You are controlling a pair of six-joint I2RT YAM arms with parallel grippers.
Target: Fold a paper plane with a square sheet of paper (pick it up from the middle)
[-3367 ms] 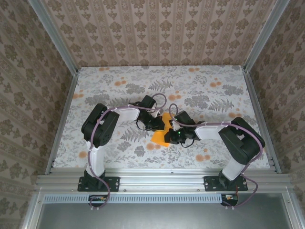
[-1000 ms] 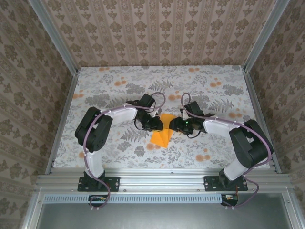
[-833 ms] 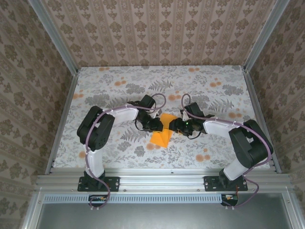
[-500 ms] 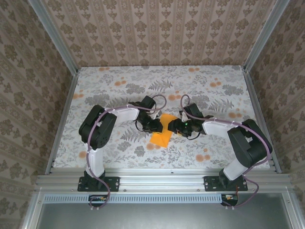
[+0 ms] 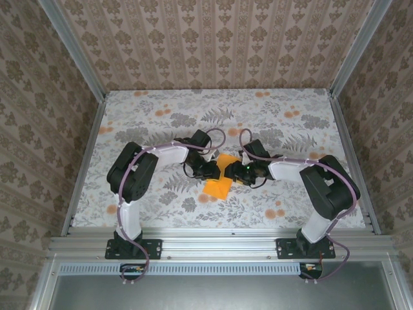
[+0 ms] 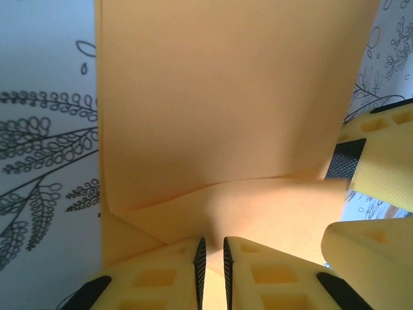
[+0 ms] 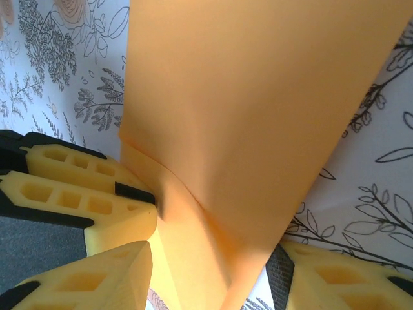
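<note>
Where the two arms meet near the middle of the floral surface [image 5: 161, 110], the orange sheet [image 5: 218, 186] sits partly folded, its lower end pointing toward the near edge.

Top view: left hand [image 5: 210, 170] at the sheet's left side; right hand [image 5: 233, 173] at its right side; the two face each other across the upper part of the paper.

Left wrist view: left hand [image 6: 211, 248] with its two foam fingers set almost together, only a thin slit between them; the sheet [image 6: 226, 97] shows through that slit, so this hand is not clamped on the paper; a crease crosses the sheet just ahead of the fingertips; the rest of the sheet extends away over the surface [image 6: 39, 64]; foam fingers [image 6: 381, 168] of the other hand sit at the sheet's right edge.

Right wrist view: right hand [image 7: 216, 258] with fingers well apart, one on either side of a raised ridge of the sheet [image 7: 258, 97]; cannot tell whether either pad touches the paper; the left hand's fingers [image 7: 77, 194] lie against the sheet's left edge; printed surface [image 7: 58, 58] on both sides.
</note>
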